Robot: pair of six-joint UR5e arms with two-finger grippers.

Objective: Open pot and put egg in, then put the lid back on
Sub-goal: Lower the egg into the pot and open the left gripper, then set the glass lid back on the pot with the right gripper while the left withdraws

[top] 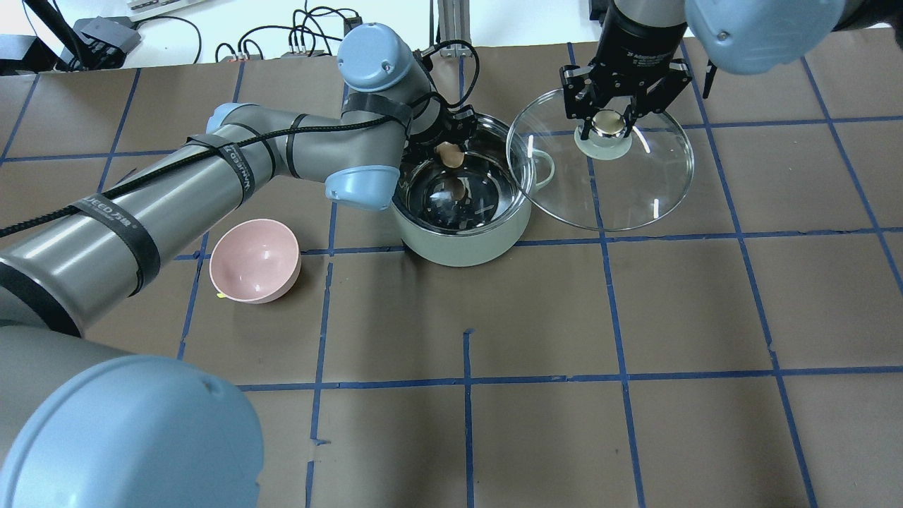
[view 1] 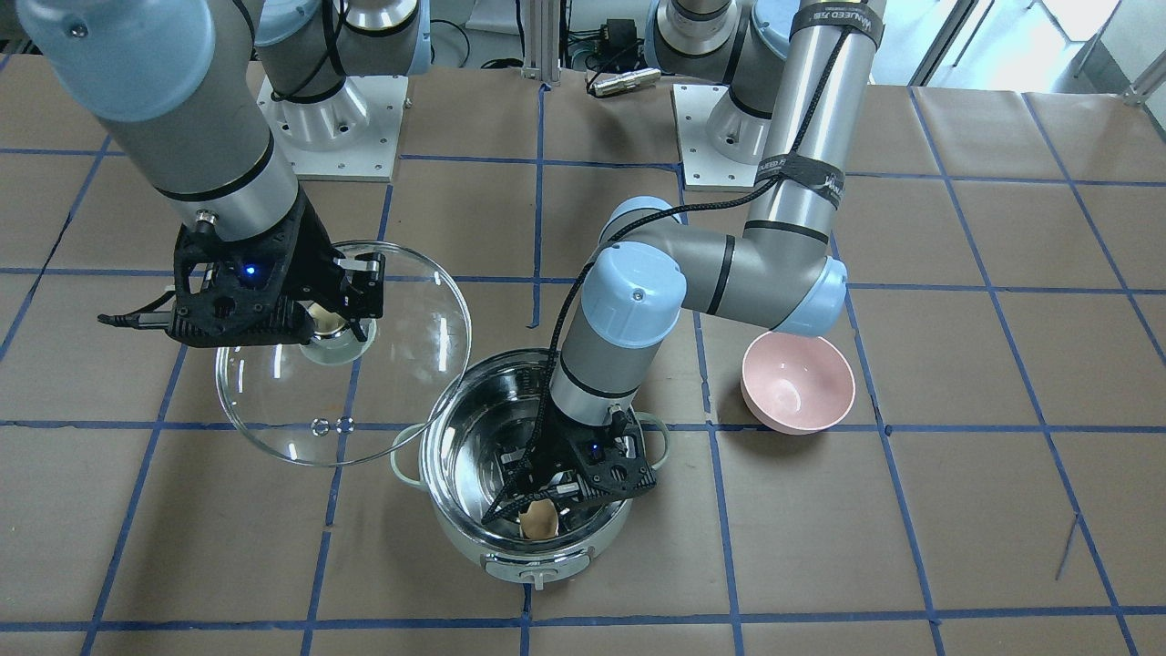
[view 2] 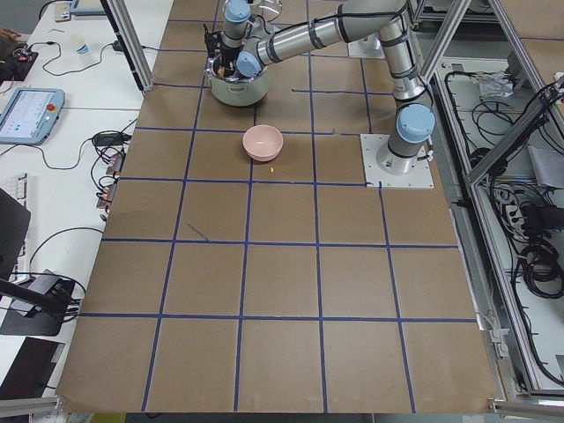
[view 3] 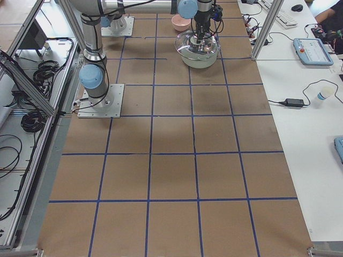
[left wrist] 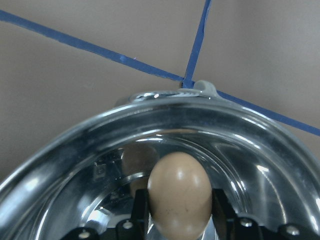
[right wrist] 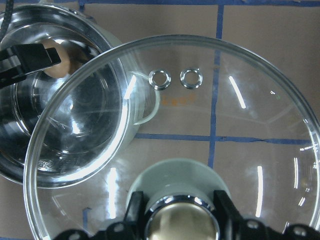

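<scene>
The mint-green steel-lined pot (top: 462,247) stands open on the table; it also shows in the front view (view 1: 533,560) and the right wrist view (right wrist: 20,160). My left gripper (view 1: 539,515) is opening around the tan egg (top: 449,154) inside the pot, above the bottom. The egg shows in the left wrist view (left wrist: 179,194) and in the front view (view 1: 537,519). My right gripper (top: 607,121) is shut on the knob (right wrist: 182,220) of the clear glass lid (top: 635,190) and holds it in the air beside the pot, its rim overlapping the pot's edge (view 1: 364,401).
A pink bowl (top: 254,259) sits on the table on my left of the pot, also in the front view (view 1: 797,383). The table is brown paper with blue tape lines. Both arm bases (view 1: 332,118) stand at the back.
</scene>
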